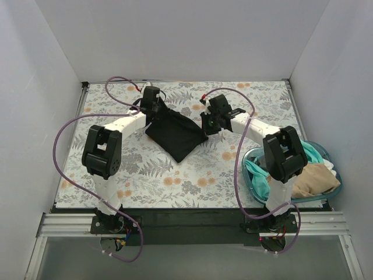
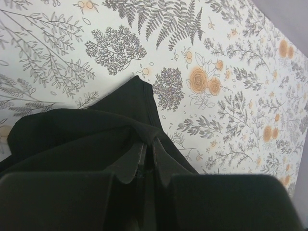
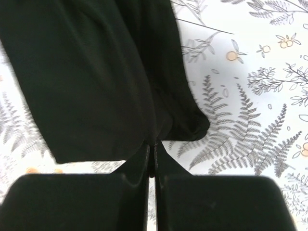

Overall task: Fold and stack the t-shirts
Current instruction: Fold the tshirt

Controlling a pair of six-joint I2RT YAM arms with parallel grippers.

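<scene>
The left end effector (image 2: 146,156) is clamped on one edge of the black t-shirt (image 1: 175,133), the right end effector (image 3: 151,153) on the opposite edge. If the arms are drawn too far apart, the thin right-hand pinch could be lost and the cloth dropped crumpled. The shirt is held folded and mostly smooth between them, over the floral surface (image 1: 175,184).

Open tabletop (image 1: 151,181) front left, black t-shirt (image 1: 175,133) mid-table, blue tub (image 1: 254,188) beside right arm (image 1: 284,154).
</scene>
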